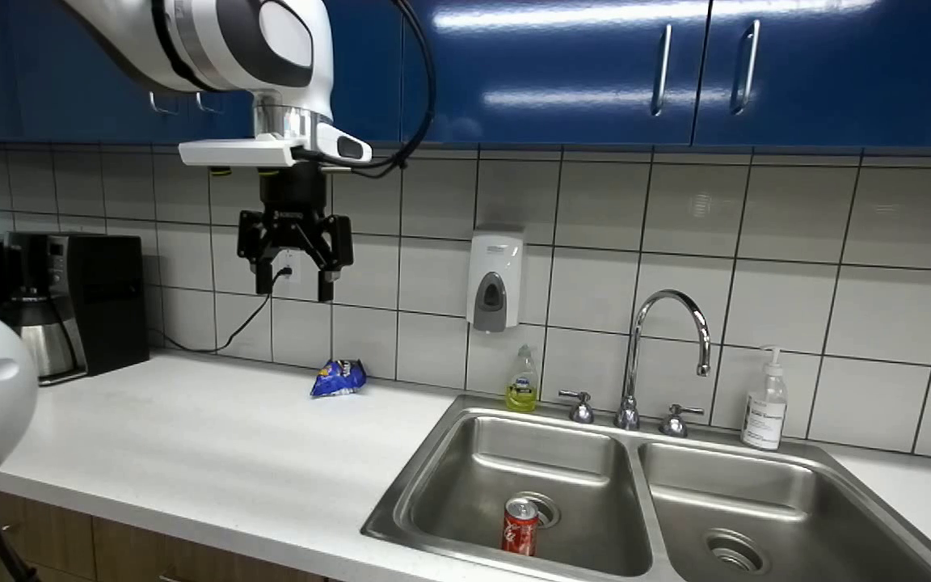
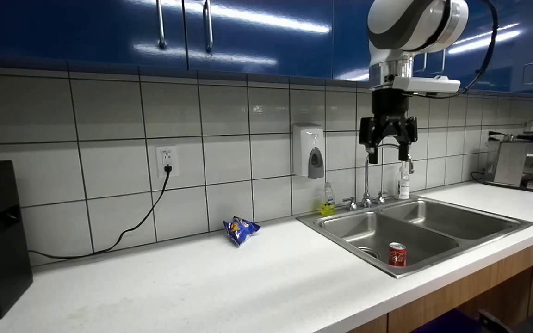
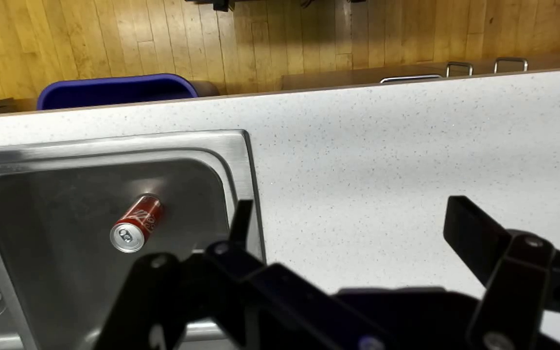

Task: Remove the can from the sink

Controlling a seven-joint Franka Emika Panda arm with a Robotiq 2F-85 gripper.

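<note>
The red can (image 1: 520, 530) with a silver top stands upright in the sink (image 1: 407, 487), in one basin beside its drain. The can (image 2: 397, 255) and sink (image 2: 471, 243) also show in an exterior view. In the wrist view the can (image 3: 139, 221) is left of the jaws, inside the basin near the sink's rim (image 3: 231, 146). My gripper (image 1: 294, 286) hangs high above the counter, pointing down, open and empty. It shows open too in an exterior view (image 2: 388, 156). In the wrist view the spread fingers (image 3: 350, 209) have only counter and the sink's edge beneath them.
A chrome faucet (image 1: 634, 356), a dish soap bottle (image 1: 522, 384) and a white pump bottle (image 1: 766, 408) stand behind the sink. A blue snack bag (image 2: 240, 230) lies on the white counter (image 2: 178, 286) by the wall. A soap dispenser (image 1: 495, 279) hangs on the tiles. Blue cabinets (image 1: 562, 73) hang above.
</note>
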